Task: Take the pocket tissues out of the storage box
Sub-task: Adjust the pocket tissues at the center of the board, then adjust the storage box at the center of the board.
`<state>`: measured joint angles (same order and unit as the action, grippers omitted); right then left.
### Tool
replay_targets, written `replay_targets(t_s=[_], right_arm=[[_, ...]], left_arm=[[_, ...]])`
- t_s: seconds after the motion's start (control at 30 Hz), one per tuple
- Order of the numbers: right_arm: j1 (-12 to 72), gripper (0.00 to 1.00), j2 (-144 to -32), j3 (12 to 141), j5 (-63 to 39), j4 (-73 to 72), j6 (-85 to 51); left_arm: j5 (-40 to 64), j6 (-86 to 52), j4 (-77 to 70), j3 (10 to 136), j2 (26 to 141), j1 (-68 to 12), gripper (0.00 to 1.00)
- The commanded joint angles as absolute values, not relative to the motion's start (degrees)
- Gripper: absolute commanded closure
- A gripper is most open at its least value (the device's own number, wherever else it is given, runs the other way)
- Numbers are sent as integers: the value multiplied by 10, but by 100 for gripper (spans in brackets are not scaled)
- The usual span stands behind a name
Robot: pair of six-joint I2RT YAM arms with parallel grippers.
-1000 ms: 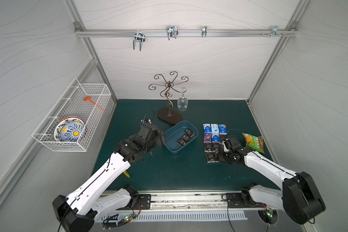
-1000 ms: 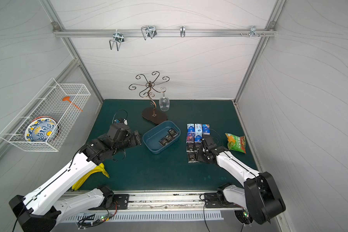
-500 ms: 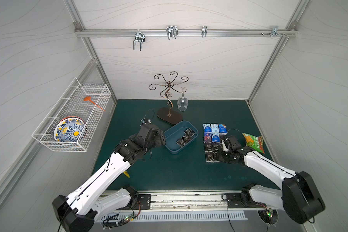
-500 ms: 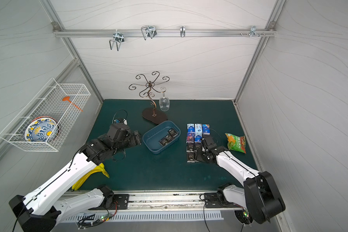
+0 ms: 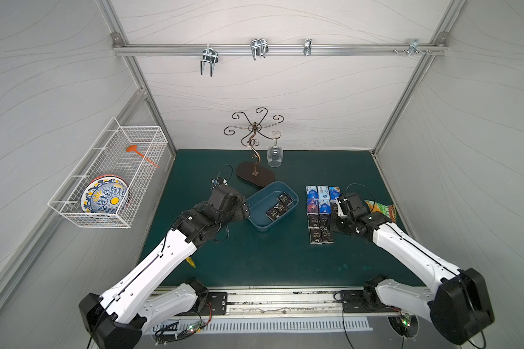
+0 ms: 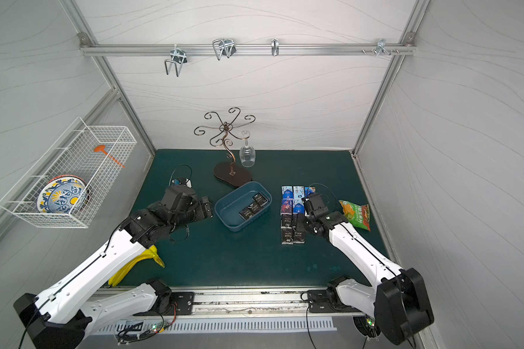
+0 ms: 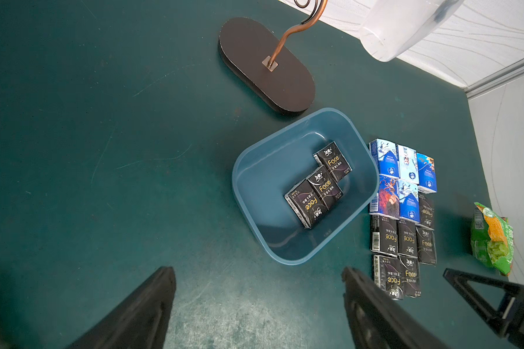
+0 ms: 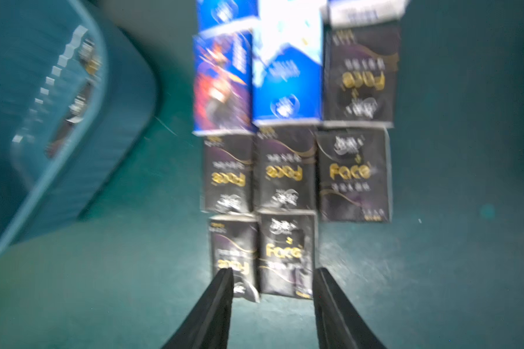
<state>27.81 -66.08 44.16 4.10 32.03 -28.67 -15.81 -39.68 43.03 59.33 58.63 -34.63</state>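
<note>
The storage box [image 5: 259, 211], a shallow blue tub, sits mid-mat with three black pocket tissues [image 5: 280, 205] lying in it, also plain in the left wrist view [image 7: 318, 184]. To its right, several more pocket tissues [image 5: 318, 211], blue and black, lie in neat rows on the mat [image 8: 285, 169]. My left gripper [image 5: 245, 208] hangs open just left of the box, with only bare mat between its fingers [image 7: 256, 269]. My right gripper [image 5: 333, 225] hovers at the near right of the rows. It is open, and the end of the nearest black pack [image 8: 288, 253] shows between its tips [image 8: 274, 272]; nothing is gripped.
A green-orange snack bag [image 5: 381, 208] lies right of the rows. Behind the box stand a dark oval stand base [image 5: 256, 178] and a hanging wine glass [image 5: 275, 155]. A wire basket [image 5: 109, 178] with a plate hangs on the left wall. Bananas [image 6: 133, 263] lie under my left arm.
The right gripper's jaws have parted a little over the rows of packs. The left arm and the box have not moved.
</note>
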Motion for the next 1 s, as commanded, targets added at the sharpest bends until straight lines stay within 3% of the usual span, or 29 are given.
replay_targets(t_s=[0.0,0.13,0.3,0.73,0.87,0.97], right_arm=[[323,52,-711,500,61,324,-279],[385,51,-826,621,80,317,-276],[394,49,-956,738,68,325,-306],[366,46,-1038,745,-7,251,-409],[361,49,-1048,737,-11,243,-415],[360,56,-1048,730,-12,232,-414]], left_arm=[[-167,-401,413,618,599,-349,10],[-169,-403,413,618,614,-352,10],[-179,-400,425,618,607,-354,10],[-187,-388,431,614,582,-354,9],[-193,-385,433,611,570,-354,9],[-196,-385,435,611,565,-354,9]])
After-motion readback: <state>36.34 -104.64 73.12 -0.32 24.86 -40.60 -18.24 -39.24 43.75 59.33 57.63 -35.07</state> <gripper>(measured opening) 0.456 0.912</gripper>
